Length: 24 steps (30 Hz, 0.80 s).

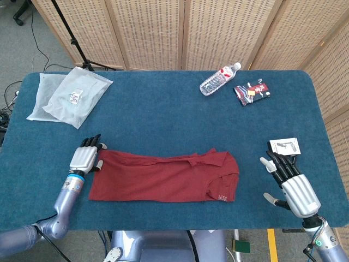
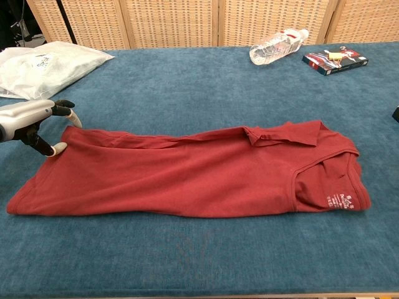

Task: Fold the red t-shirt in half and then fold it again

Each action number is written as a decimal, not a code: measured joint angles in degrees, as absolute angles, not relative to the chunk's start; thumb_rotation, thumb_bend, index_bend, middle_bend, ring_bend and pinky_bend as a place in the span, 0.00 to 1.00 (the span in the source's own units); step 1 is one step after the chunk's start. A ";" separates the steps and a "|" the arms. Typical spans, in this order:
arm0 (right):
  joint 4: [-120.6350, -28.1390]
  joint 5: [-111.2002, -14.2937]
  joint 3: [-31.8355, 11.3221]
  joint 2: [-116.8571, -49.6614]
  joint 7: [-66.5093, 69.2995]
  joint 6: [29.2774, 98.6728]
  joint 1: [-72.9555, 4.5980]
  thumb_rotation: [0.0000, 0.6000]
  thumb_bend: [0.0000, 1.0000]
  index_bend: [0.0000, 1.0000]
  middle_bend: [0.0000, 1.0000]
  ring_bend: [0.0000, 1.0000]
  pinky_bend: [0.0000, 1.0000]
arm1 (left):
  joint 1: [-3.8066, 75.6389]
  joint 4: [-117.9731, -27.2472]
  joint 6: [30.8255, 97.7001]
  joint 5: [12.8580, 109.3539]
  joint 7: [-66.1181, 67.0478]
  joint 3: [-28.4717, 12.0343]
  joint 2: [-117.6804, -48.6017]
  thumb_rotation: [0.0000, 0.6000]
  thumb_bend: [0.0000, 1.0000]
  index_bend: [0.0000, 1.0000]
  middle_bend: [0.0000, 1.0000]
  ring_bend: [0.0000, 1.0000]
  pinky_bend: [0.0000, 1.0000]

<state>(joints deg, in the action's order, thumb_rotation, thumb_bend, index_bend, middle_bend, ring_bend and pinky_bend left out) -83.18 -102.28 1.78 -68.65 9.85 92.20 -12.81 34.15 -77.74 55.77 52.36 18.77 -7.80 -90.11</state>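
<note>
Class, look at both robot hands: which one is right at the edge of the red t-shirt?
The left hand, at the red t-shirt's far left corner. The right hand sits well clear of it, near the white card.

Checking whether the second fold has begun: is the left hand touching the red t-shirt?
Cannot tell. In the chest view the left hand has a fingertip at the red t-shirt corner's edge, with neither contact nor gap plain.
</note>
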 measured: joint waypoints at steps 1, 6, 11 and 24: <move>-83.19 -102.29 1.77 -68.65 9.87 92.16 -12.80 1.00 0.00 0.00 0.00 0.00 0.10 | 34.02 -77.73 55.94 52.53 18.67 -7.76 -90.19 1.00 0.45 0.57 0.00 0.00 0.00; -83.31 -102.36 1.74 -68.53 10.12 91.89 -12.79 1.00 0.00 0.00 0.00 0.00 0.10 | 33.53 -77.63 56.51 53.15 18.05 -7.66 -90.69 1.00 0.45 0.61 0.00 0.00 0.00; -83.37 -102.37 1.63 -68.36 10.48 91.81 -12.73 1.00 0.00 0.00 0.00 0.00 0.10 | 32.91 -77.27 57.35 54.56 16.61 -7.70 -91.40 1.00 0.46 0.68 0.00 0.00 0.00; -83.44 -102.55 1.50 -68.17 11.14 91.65 -12.62 1.00 0.00 0.00 0.00 0.00 0.10 | 30.94 -76.52 60.89 57.08 14.83 -8.23 -93.46 1.00 0.46 0.75 0.00 0.00 0.00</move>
